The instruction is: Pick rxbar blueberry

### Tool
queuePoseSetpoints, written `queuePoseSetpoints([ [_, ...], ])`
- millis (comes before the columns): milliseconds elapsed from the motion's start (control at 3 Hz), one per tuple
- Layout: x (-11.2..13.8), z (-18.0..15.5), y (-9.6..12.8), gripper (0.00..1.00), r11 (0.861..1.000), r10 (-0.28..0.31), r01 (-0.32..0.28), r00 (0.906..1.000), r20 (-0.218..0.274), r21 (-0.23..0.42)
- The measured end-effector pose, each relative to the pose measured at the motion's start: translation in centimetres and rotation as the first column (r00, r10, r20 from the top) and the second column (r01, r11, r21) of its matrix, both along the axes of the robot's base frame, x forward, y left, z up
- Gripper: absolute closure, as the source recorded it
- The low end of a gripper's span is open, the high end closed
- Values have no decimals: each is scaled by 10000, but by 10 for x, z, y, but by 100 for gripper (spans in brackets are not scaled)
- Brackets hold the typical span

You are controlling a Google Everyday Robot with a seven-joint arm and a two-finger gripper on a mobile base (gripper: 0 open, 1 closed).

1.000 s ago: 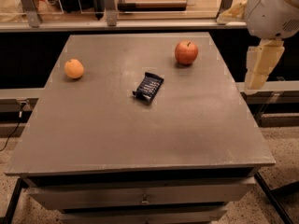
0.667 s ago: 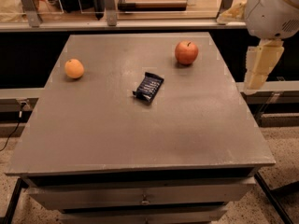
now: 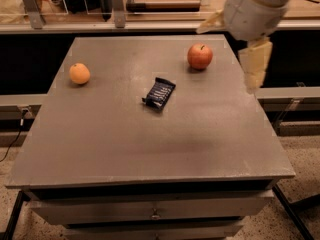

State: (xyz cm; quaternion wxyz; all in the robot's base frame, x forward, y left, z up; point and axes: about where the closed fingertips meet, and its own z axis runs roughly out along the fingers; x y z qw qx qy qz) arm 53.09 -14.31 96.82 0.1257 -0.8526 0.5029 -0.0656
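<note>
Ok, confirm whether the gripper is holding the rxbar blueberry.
No, the gripper hangs at the right edge of the table while the rxbar blueberry lies mid-table.

The gripper [image 3: 254,70] hung over the right edge of the table [image 3: 150,149], near the apple [image 3: 200,56]. The snack bar [image 3: 159,93] lay near mid-table with bare surface on every side. The apple stood just behind the line from gripper to bar. The orange [image 3: 79,73] sat well apart, at the left.

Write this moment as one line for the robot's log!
hand: above right edge of table, away from bar | rxbar blueberry: flat mid-table, untouched | apple: back right | orange: left
</note>
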Motion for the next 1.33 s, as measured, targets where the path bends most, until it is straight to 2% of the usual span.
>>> queuePoseSetpoints([
  [333, 33, -22, 38, 0, 9718, 2086, -2106, 9776, -297, -1058],
  [667, 47, -39, 64, 0, 9311, 3312, -3341, 9425, -448, -1462],
  [1000, 51, -59, 86, 0, 8840, 4398, -4462, 8949, -752, -1393],
  [1333, 50, -79, 107, 0, 8425, 5207, -5279, 8491, -893, -1070],
])
